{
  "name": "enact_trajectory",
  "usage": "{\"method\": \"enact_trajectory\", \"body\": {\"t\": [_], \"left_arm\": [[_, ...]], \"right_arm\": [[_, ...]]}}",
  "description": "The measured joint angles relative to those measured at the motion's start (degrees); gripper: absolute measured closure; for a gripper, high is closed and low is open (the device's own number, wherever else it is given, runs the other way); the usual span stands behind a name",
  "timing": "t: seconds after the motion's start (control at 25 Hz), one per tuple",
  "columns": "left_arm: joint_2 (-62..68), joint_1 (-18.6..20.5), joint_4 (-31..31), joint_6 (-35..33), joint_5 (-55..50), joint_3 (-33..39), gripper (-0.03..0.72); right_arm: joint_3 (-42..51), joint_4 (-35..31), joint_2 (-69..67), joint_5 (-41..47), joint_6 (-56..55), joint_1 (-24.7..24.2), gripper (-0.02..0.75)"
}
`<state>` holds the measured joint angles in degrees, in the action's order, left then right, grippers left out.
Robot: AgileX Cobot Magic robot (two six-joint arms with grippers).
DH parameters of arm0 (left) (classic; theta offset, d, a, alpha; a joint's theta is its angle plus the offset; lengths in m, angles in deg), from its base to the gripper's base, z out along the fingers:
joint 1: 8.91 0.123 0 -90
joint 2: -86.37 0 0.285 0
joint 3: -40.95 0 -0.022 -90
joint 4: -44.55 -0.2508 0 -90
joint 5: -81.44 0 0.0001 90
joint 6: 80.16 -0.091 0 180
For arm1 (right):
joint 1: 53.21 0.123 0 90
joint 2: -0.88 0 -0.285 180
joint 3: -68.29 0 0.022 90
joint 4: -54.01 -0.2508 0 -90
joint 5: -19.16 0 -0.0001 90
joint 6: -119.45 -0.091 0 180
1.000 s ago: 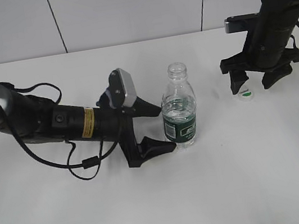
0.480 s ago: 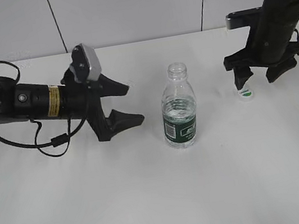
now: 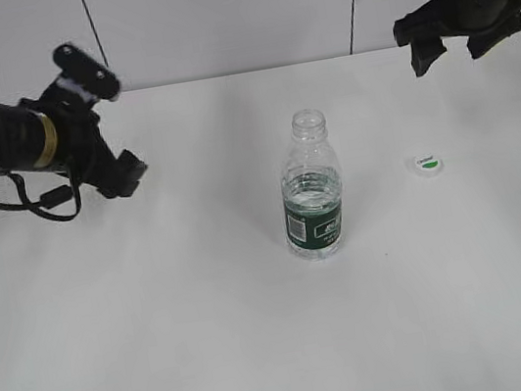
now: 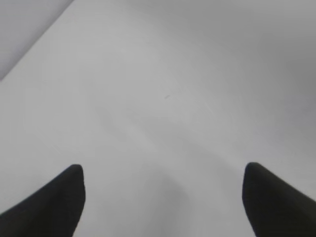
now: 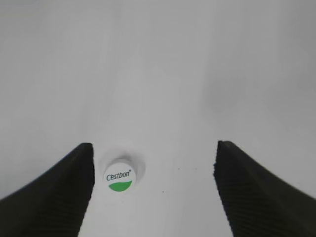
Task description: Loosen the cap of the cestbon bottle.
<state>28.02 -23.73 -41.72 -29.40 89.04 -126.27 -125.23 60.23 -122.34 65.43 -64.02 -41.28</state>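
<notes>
At table centre stood the small clear plastic cestbon bottle [image 3: 312,192], neck bare; its small round white-and-green plastic cap [image 3: 427,164] lay loose at 3 o'clock. Both my left gripper [image 4: 163,197] & right gripper [image 5: 153,185] gaped, holding nothing. Risk: an arm sweeping low could topple the unheld btl.

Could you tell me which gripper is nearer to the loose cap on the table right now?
Right. The right gripper hangs open above the cap; the left gripper is far across, beyond the bottle.
</notes>
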Motion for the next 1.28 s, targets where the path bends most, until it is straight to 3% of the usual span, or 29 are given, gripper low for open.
{"method": "enact_trajectory", "body": {"t": [0.24,0.56,0.88,1.04,1.28], "left_arm": [[-3.4,0.1,11.0,-1.4,-23.7,0.0,0.104],[-9.6,0.5,49.0,-31.7,-37.6,0.0,0.106],[-10.7,5.5,78.4,-50.8,-57.3,-2.3,0.106],[-10.8,7.4,83.9,-55.2,-64.6,-2.4,0.106],[-14.6,8.0,85.2,-57.3,-71.6,-2.1,0.106]], "right_arm": [[-4.2,7.6,0.3,5.2,0.0,0.0,0.158],[-8.4,11.9,0.3,17.3,-2.0,0.0,0.157],[-11.5,3.2,2.2,23.0,2.4,-0.1,0.157],[-11.5,-4.4,5.2,23.3,7.8,-0.2,0.157],[-9.0,-5.8,11.5,23.4,10.2,-0.3,0.157]]}}
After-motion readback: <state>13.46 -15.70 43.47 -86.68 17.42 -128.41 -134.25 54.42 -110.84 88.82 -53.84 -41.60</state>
